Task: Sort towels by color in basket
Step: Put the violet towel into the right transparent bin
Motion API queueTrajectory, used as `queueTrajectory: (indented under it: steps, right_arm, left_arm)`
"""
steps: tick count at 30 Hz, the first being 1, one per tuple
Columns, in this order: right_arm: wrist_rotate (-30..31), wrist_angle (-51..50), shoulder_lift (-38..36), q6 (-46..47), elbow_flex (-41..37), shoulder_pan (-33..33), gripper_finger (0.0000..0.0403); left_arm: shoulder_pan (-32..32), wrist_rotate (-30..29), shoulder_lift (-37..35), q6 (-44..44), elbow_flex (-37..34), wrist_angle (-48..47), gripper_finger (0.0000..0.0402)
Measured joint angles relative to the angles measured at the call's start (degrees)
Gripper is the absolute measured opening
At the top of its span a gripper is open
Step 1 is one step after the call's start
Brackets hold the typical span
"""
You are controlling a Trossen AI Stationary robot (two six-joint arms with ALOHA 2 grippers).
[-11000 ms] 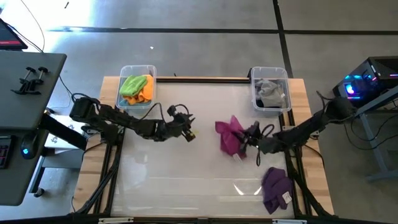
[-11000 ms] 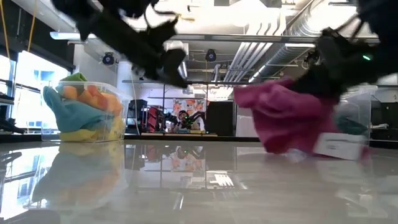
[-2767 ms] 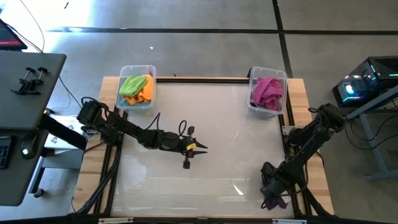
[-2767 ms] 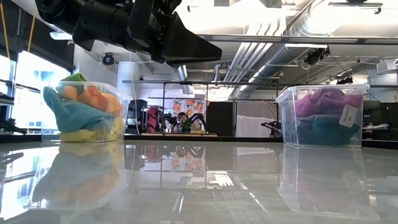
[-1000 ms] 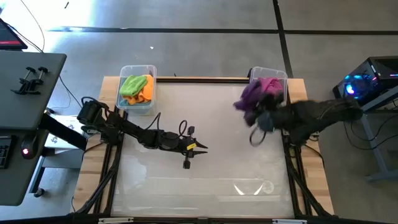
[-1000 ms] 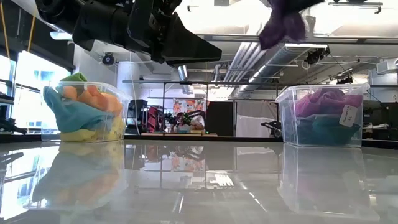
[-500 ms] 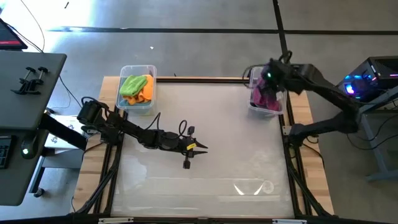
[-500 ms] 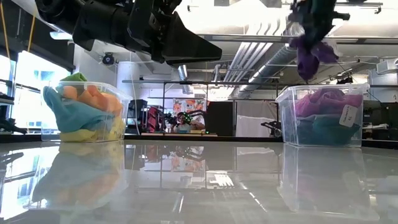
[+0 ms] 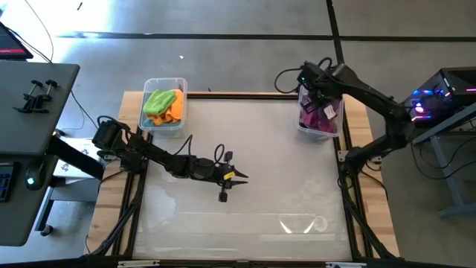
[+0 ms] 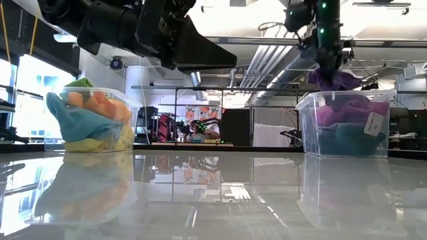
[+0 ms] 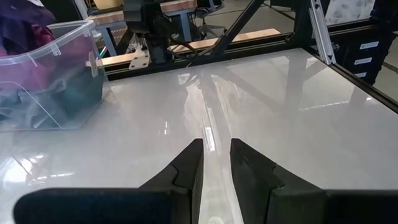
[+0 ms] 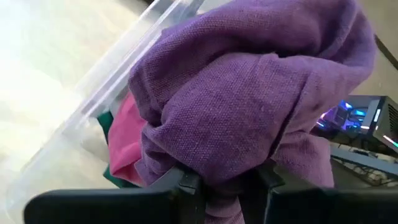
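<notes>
Over at the far right corner of the counter (image 9: 245, 223), the right gripper (image 12: 219, 182) hangs just above a clear bin (image 9: 320, 123), its fingers pinching a bunched purple towel (image 12: 249, 93) that droops from them toward the bin's open top. Directly below that gripper, inside the bin, a magenta towel (image 9: 318, 117) lies on top, with something teal (image 10: 343, 140) under it. The left gripper (image 11: 216, 163) hovers over the middle of the counter, well away from both bins, its fingers drawn close with a narrow gap between them and nothing in it. Far off behind the left gripper, at the counter's far left corner, a second clear bin (image 9: 149, 123) holds lime green (image 9: 158, 101) and orange (image 9: 175, 108) towels, with light blue (image 10: 73, 120) and yellow (image 10: 100, 143) ones beneath.
</notes>
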Motion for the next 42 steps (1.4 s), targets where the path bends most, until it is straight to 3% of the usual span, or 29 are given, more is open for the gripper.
queueTrajectory:
  steps: [10, 20, 31, 37, 42]
  right_arm:
    - [-3.3, 3.1, 1.5, -5.5, -9.6, -3.9, 0.0057]
    - [-7.5, 20.2, 1.3, -8.5, -23.9, -6.1, 0.0057]
    - [-7.6, 30.3, 1.2, -8.9, -31.9, -7.7, 0.0060]
    - [-7.7, 30.8, 1.2, -8.9, -33.0, -7.7, 0.0082]
    - [-9.1, 30.7, 1.3, -9.8, -33.0, -7.7, 0.0132]
  left_arm:
    - [-1.2, 0.0, 0.0, 0.0, 0.0, -1.2, 0.0066]
    - [-1.2, 0.0, 0.0, 0.1, 0.0, -1.3, 0.0066]
    - [-1.2, 0.0, 0.0, 0.1, 0.0, -1.3, 0.0066]
    - [-1.2, 0.0, 0.0, 0.1, 0.0, -1.3, 0.0066]
    - [-1.2, 0.0, 0.0, 0.1, 0.0, -1.3, 0.0066]
